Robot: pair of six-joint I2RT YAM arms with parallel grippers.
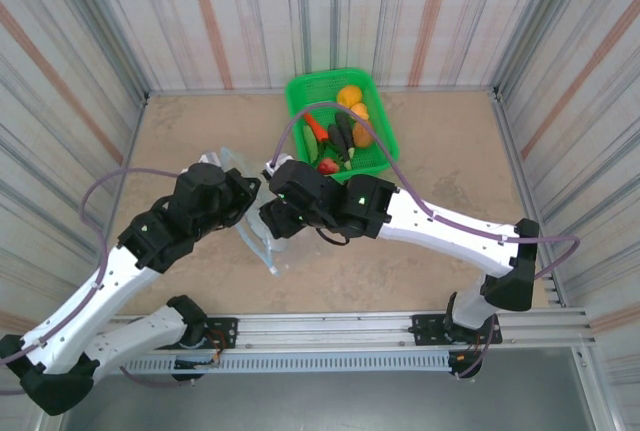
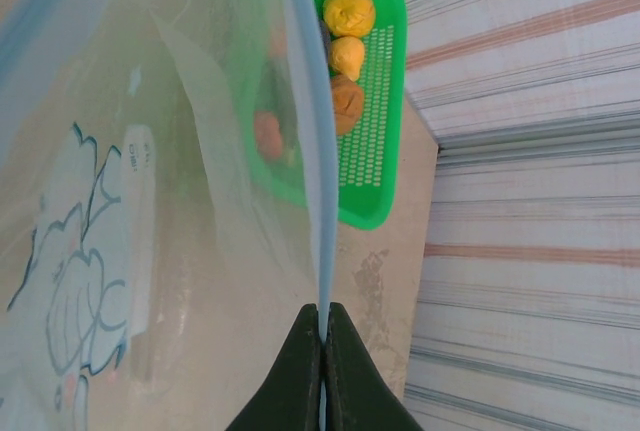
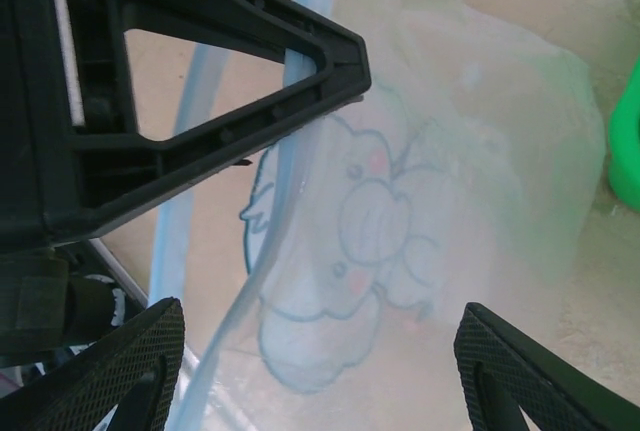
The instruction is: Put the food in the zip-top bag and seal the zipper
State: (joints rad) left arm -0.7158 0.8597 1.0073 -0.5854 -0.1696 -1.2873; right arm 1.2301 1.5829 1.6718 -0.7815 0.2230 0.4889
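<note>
Left claw (image 2: 323, 311) pinches thin blue zipper (image 2: 318, 201); bag (image 2: 150, 201) crinkly.

left arm (image 1: 110, 271) and right arm (image 1: 440, 226) angle inward from their bases, wrists nearly meeting. left claw (image 2: 322, 311): fingers pressed together, pinching the zipper (image 2: 318, 201). right claw (image 3: 318, 351): fingers spread wide, gripping nothing, just beside the left claw.

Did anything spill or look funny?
Nothing is spilled or broken. The toy food sits neatly in the green basket. Only the clear bag looks wonky: the left gripper pinches its blue zipper strip, leaving it crumpled and lopsided.
</note>
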